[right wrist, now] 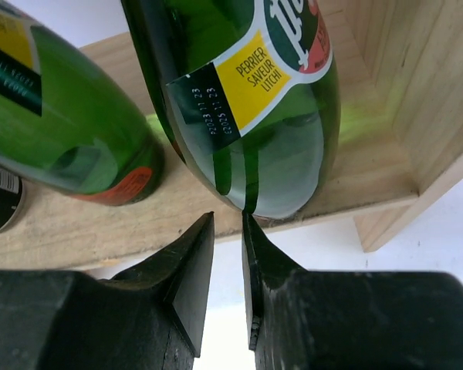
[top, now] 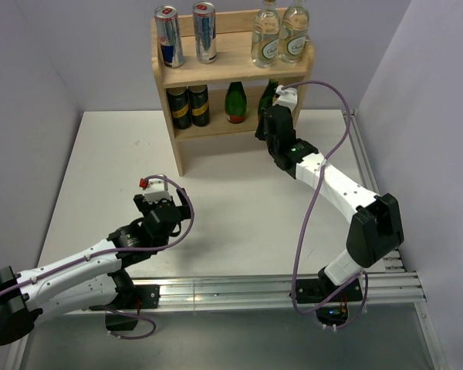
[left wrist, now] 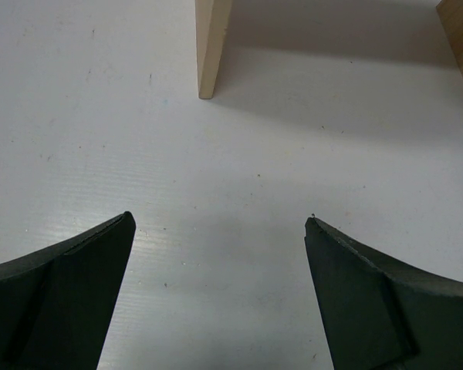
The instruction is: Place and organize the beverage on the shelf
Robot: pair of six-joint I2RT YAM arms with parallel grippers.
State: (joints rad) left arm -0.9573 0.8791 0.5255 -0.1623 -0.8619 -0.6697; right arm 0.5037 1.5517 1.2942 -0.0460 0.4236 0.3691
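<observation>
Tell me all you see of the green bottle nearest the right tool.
The green bottle is glossy dark green glass with a yellow label reading Perrier Saveur Litchi. It stands upright on the shelf, lower level, near the front edge and side panel. The right tool sits before its base; contact unclear.

From up top I see a white counter (top: 216,208) under soft, even light, with only faint shadows on it. Plain pale lavender walls close it in: a left wall (top: 23,77) at 9 o'clock, a back wall (top: 108,54) at 12 and a right wall (top: 440,100) at 3. Aluminium rails (top: 239,291) run along the counter's 6 o'clock edge, and a grey surface (top: 239,343) lies past them.
</observation>
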